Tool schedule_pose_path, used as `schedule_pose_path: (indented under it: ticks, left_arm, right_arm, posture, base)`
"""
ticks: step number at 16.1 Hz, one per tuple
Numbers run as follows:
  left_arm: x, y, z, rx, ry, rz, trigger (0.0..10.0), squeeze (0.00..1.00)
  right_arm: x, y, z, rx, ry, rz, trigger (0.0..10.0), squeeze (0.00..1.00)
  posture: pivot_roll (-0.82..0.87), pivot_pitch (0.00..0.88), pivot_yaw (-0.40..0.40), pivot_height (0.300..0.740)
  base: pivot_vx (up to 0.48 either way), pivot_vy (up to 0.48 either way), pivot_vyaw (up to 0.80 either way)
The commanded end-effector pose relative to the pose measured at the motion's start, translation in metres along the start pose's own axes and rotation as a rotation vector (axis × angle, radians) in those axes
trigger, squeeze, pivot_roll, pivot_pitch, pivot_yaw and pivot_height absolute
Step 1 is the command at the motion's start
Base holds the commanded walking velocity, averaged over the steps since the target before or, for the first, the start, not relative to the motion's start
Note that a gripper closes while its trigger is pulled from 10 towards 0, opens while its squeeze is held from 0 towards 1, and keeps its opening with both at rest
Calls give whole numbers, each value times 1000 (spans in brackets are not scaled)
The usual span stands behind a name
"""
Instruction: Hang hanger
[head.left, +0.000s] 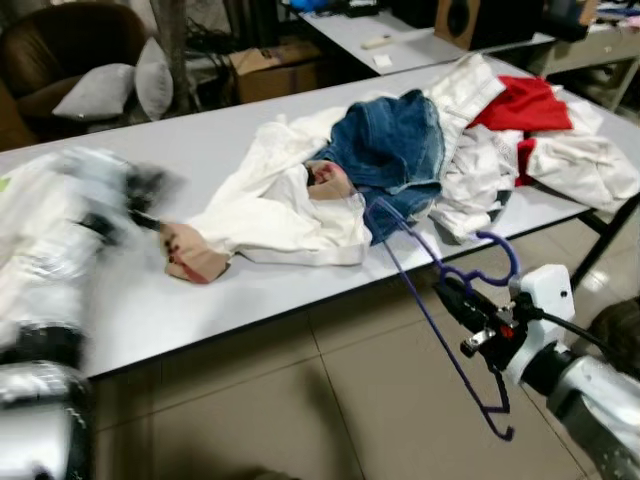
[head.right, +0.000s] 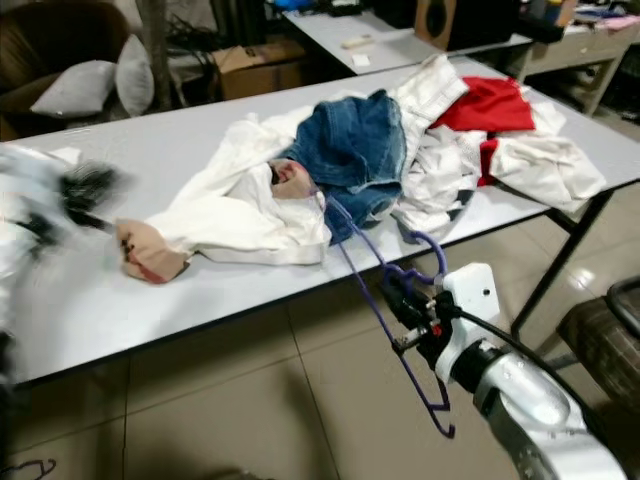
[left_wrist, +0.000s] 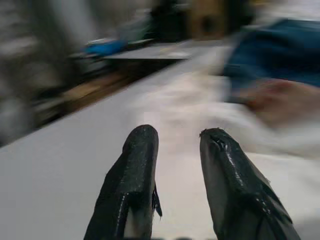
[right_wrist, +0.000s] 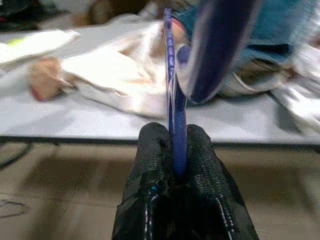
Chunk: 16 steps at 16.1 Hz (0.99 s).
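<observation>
Below the near edge of the long white table (head.left: 200, 300), over the tiled floor: right gripper (head.left: 470, 305), jaws clamped on a thin purple wire hanger (head.left: 415, 290) just below its hook.

Step in hand, as judged: holding the hanger almost still while the left gripper moves fast. No rail or peg can be made out, so none is assumed. Advice: keep the clamp firm near the neck, hold the hook uppermost and free, and lift the frame away from the heap of clothes before turning, since its upper corner lies close to the blue denim garment (head.left: 390, 150) and could snag.

Hanger: slender, bare of clothing, triangular frame tilted, one corner toward the table, the other hanging toward the floor; curled hook beside the wrist.

Left gripper (left_wrist: 177, 150): over the table's left part, jaws apart, holding nothing, blurred.

Also on table: white garments (head.left: 270, 210), red cloth (head.left: 525, 100).
</observation>
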<state>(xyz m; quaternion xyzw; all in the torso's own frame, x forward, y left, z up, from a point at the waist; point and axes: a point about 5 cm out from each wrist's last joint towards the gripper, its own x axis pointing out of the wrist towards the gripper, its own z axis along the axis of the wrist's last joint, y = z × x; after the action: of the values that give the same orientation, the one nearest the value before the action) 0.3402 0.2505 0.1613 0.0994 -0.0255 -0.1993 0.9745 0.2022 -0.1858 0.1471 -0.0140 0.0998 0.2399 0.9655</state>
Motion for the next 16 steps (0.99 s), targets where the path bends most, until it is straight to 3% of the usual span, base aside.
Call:
schedule_pose_path:
  ticks: [1,3,6,7,9,10,11,15,16]
  left_arm:
    - [3,-20,1,-7,-35,-51,10000,0]
    - [5,-48,-4,-60,-59,-68,10000,0]
    - [5,-79,-14,-110,28,-52,10000,0]
    - [5,-83,-16,-91,49,-64,10000,0]
    - [3,-98,-21,51,77,-195,10000,0]
    - [4,-99,-20,62,79,-224,10000,345]
    - [7,-101,-19,100,81,-272,10000,1000]
    - [28,-113,-29,188,177,-389,10000,1000]
    - [35,-118,-38,222,245,-444,10000,910]
  right_arm:
    - [-3,2,3,-18,-22,-34,10000,0]
    - [-2,3,1,-9,-30,-91,10000,0]
    - [2,6,-5,-71,-4,-138,10000,0]
    - [2,6,-6,-65,-5,-136,10000,0]
    - [1,6,-3,-72,-7,-59,10000,0]
    - [0,6,-2,-75,-8,-39,10000,0]
    - [0,6,-1,-76,-8,-12,10000,0]
    - [-5,13,1,-84,24,149,10000,0]
    - [-10,11,1,-89,48,187,10000,0]
  posture:
    - [-115,0,86,740]
    - [-123,0,90,740]
    - [-123,0,90,740]
    - [-123,0,90,740]
    - [-143,0,99,740]
    - [-143,0,99,740]
    - [-148,0,101,740]
    - [-163,0,108,740]
    - [-163,0,108,740]
  base:
    - [0,0,0]
    - [0,0,0]
    - [0,0,0]
    - [0,0,0]
    - [0,0,0]
    - [0,0,0]
    - [0,0,0]
    - [0,0,0]
    - [0,0,0]
